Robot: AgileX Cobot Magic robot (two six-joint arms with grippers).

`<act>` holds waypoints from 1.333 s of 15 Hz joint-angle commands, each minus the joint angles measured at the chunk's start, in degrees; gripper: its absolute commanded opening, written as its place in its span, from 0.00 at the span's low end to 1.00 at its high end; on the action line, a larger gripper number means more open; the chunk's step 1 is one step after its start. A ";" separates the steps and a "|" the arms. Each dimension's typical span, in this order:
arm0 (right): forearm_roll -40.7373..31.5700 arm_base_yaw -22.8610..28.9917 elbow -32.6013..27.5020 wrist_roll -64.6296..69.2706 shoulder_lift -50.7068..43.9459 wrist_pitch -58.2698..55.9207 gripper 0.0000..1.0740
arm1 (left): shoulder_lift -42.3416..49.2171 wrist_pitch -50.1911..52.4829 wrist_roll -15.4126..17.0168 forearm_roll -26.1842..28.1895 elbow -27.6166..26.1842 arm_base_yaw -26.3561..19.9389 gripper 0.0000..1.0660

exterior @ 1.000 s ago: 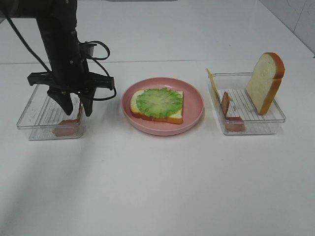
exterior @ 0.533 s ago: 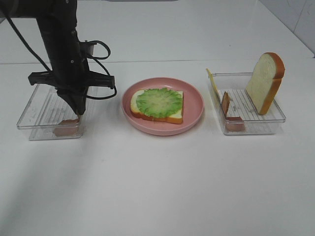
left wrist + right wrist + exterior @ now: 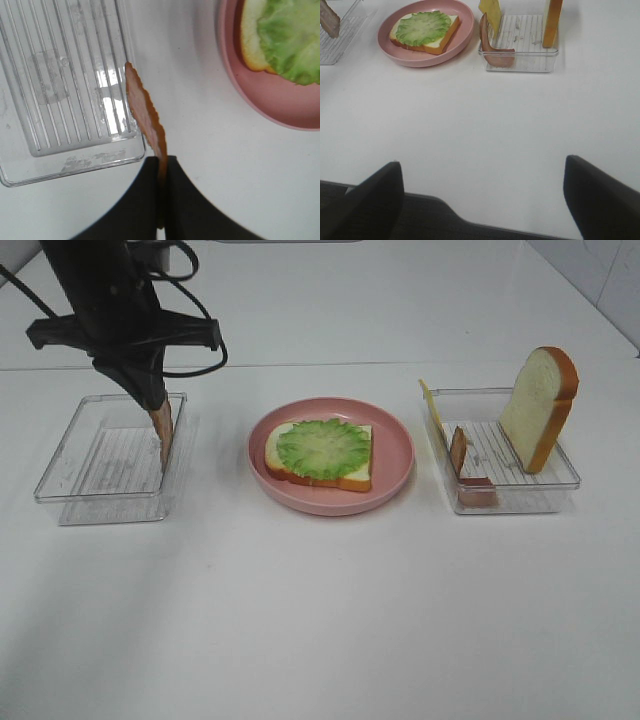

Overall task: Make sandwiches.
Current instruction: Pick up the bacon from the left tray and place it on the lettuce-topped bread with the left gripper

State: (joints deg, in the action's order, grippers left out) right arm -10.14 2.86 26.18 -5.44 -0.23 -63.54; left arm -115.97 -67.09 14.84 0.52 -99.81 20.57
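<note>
At 9 o'clock of the plate (image 3: 395, 455), the left gripper (image 3: 155, 402) sits higher than half a second ago. Then its tips were down inside the left tray (image 3: 60, 490); now they hang above the tray's 3 o'clock wall. Jaws pinched tight on the top end of a bacon strip (image 3: 163, 437). Strip dangles toward 6 o'clock, lifted from the tray floor where it lay before. Cannot tell if its lower end clears the floor. Wrist view: strip edge-on between the closed fingers, over the tray rim.

Plate unchanged at centre: bread (image 3: 350, 480) lying flat, lettuce (image 3: 322, 447) on top.

Right tray (image 3: 560, 485), at 3 o'clock of the plate, unchanged. Slice (image 3: 540, 405) stands upright at its 2 o'clock corner, cheese (image 3: 430, 405) leans on its 9 o'clock wall, and a second strip (image 3: 460, 450) sits near its 7 o'clock corner.

Right gripper (image 3: 482, 162): fingers spread wide, holding nothing, over bare table well apart from the trays.
</note>
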 commanded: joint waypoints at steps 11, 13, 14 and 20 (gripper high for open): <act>-0.23 -0.17 -0.23 -0.34 -1.66 0.52 0.79 | -10.31 0.57 -16.21 33.58 -20.11 1.72 0.00; -0.23 -0.17 -0.23 -0.34 -1.66 0.52 0.79 | -15.87 0.57 -16.21 34.38 -25.44 4.35 0.00; -0.23 -0.17 -0.23 -0.34 -1.66 0.52 0.79 | -18.05 0.80 -15.93 34.49 -27.50 5.39 0.00; -0.23 -0.17 -0.23 -0.34 -1.66 0.52 0.79 | -25.90 2.35 -15.64 39.42 -32.49 7.56 0.00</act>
State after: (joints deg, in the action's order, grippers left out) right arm -10.14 2.86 26.18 -5.44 -0.23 -63.54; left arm -141.52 -65.43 -1.03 38.50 -131.89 27.90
